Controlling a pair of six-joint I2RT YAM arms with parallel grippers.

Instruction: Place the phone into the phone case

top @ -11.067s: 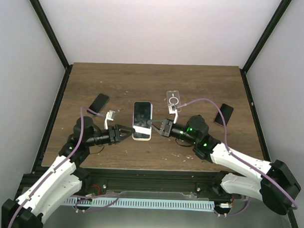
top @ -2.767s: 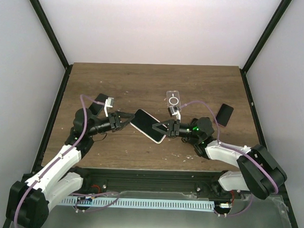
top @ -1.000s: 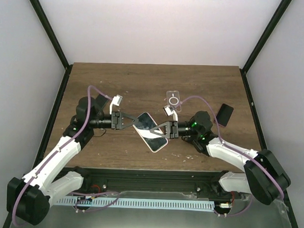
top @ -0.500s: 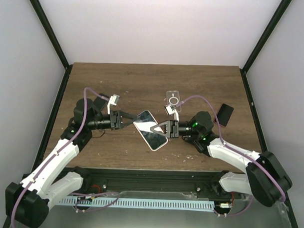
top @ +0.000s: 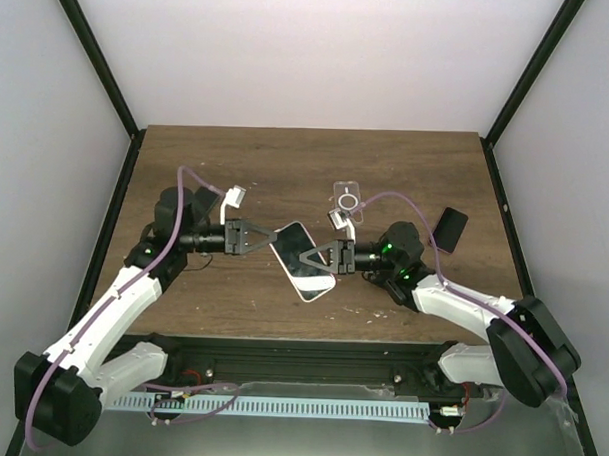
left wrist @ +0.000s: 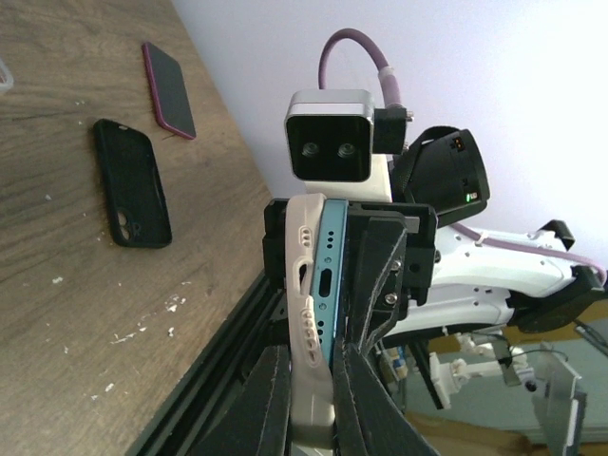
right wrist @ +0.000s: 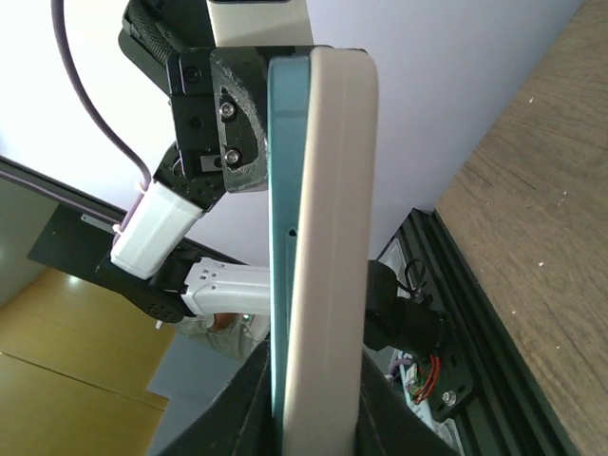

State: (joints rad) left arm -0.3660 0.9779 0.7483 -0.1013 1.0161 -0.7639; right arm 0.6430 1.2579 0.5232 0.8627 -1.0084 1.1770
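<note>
The phone point(top: 290, 246) lies against a cream case point(left wrist: 302, 285) and is held above the worktop point(top: 267, 162) between the two arms, lying diagonally in the top view. Seen edge-on from the left wrist, the case is a smooth, matte shell with rounded corners, a row of small holes and an oval port cutout. The phone's pale blue rim shows as a narrow strip beside the shell. It is not yet pressed home. From above its glass is glossy and dark, with white glare at the near end.

The left gripper point(top: 271, 237) is closed on the phone's far-left end, one black finger on each face. The right gripper point(top: 308, 259) is clamped on it from the opposite side in the same way.

A clear case point(top: 347, 198) lies flat on the worktop, a transparent rounded rectangle with a white ring, empty, the wood showing through it. A black case point(left wrist: 133, 195) is matte, with a camera cutout near one corner; which face is up I cannot tell. Beyond it lies a maroon phone point(left wrist: 169, 90), a thin slab with a dark screen and maroon rim. The worktop is dark brown wood grain, flecked with white specks near its front edge.
</note>
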